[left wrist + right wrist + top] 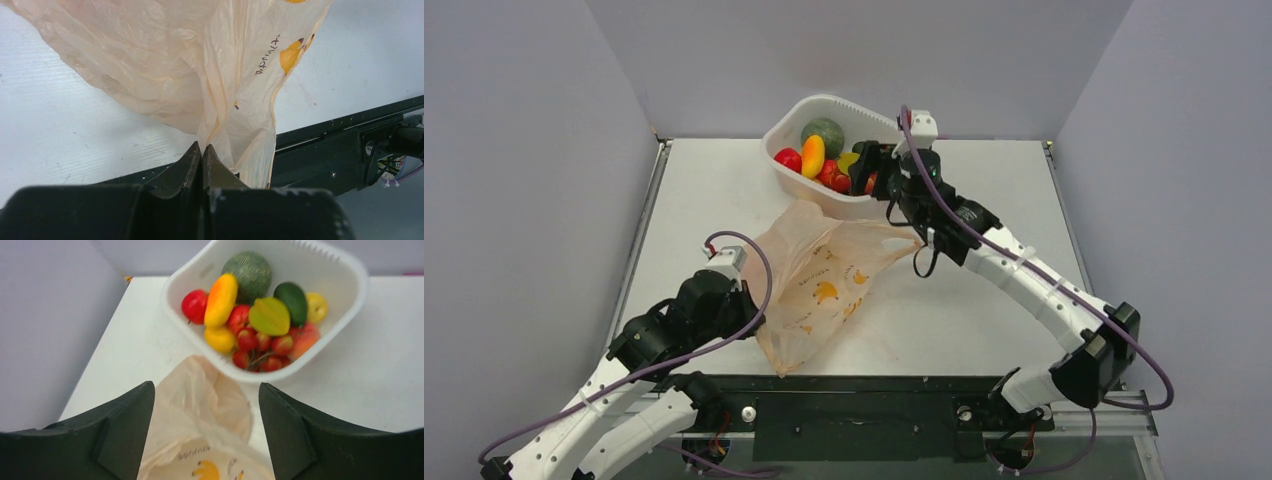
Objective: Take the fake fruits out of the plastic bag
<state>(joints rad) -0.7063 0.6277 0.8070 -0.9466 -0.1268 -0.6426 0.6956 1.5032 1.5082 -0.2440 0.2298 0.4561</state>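
Left claw [202,150]: fingers pressed together, clenched on a pinched fold of the plastic bag [165,65], well to the near-left of the tub [819,99] and close to the black rail [854,400] along the counter's near edge.

Right claw [205,390]: released, jaws spread wide, hanging over the tub's near-right rim, gripping nothing.

Room: counter [994,320] is bare white to the right of the tub and on toward the near edge. A narrower bare strip runs left of the tub to the counter's side edge.

Bag: thin, crinkled, translucent peach film with yellow-orange printed marks. It hangs slack from the left claw, held up off the counter, its far end reaching the tub's near wall.

Tub: white plastic, rounded-square, slotted upper wall. It holds the fake fruits [250,335], all glossy:
- orange-yellow oval [220,300]
- yellow-green star-shaped piece [269,316]
- round red piece [194,305]
- cluster of small red pieces [260,347]

Dark-green netted melon [248,271] sits at the tub's far side.
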